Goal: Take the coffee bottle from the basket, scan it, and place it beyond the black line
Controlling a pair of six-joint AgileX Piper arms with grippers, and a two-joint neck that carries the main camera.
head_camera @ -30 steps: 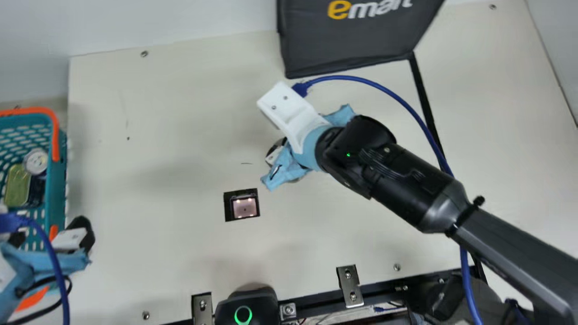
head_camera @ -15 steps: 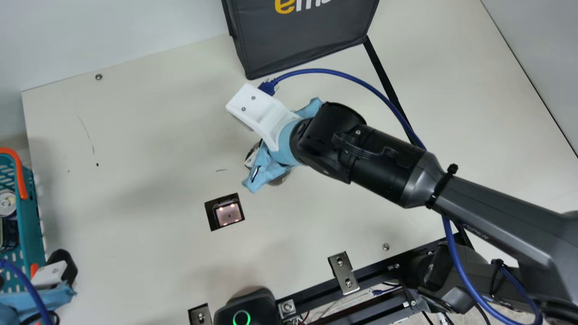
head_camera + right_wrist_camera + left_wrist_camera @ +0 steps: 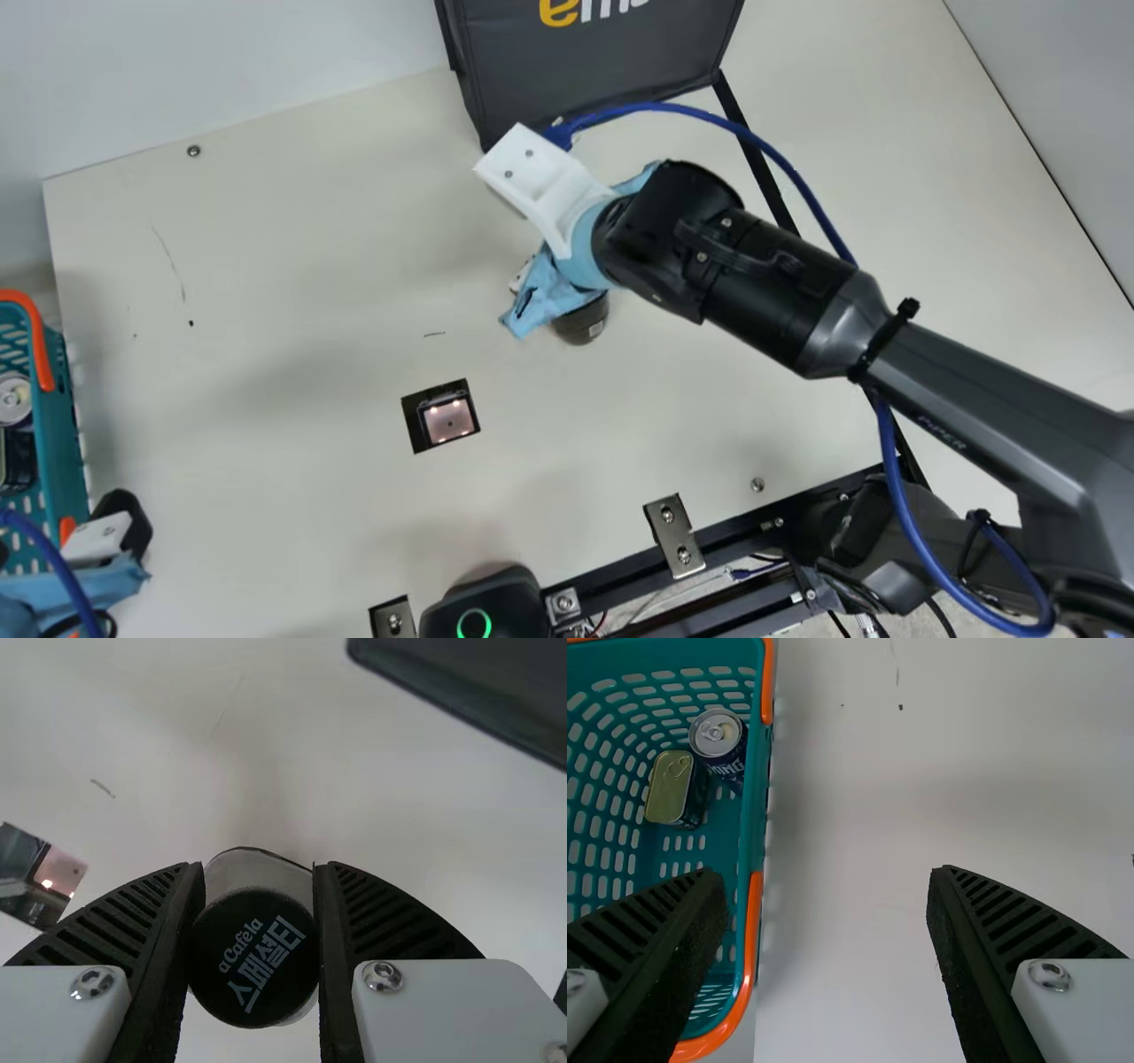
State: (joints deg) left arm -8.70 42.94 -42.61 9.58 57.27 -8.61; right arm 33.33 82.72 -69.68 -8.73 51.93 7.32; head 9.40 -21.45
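Observation:
In the main view my right gripper (image 3: pixel 547 282) holds the coffee bottle (image 3: pixel 582 324), whose dark lower part shows below the blue wrap, above the table left of the black line (image 3: pixel 753 159). From the right wrist, the gripper (image 3: pixel 259 873) is shut on the coffee bottle (image 3: pixel 254 957), black printed cap towards the camera. My left gripper (image 3: pixel 111 536) is beside the basket (image 3: pixel 69 443) at the main view's lower left. The left wrist view has that gripper (image 3: pixel 819 912) open, one finger over the basket (image 3: pixel 754 788), nothing between its fingers.
The scanner window (image 3: pixel 447 419) is set in the table, left of and nearer than the bottle. A dark bag (image 3: pixel 594 80) stands at the back. A can (image 3: pixel 716 733) and a tin (image 3: pixel 668 787) lie in the basket. A blue cable (image 3: pixel 797 182) arches over the black line.
The neck camera turned between the first two pictures, then held still. Since then my right gripper has shifted right and towards the bag with the bottle, uncovering more of it. My left arm kept still.

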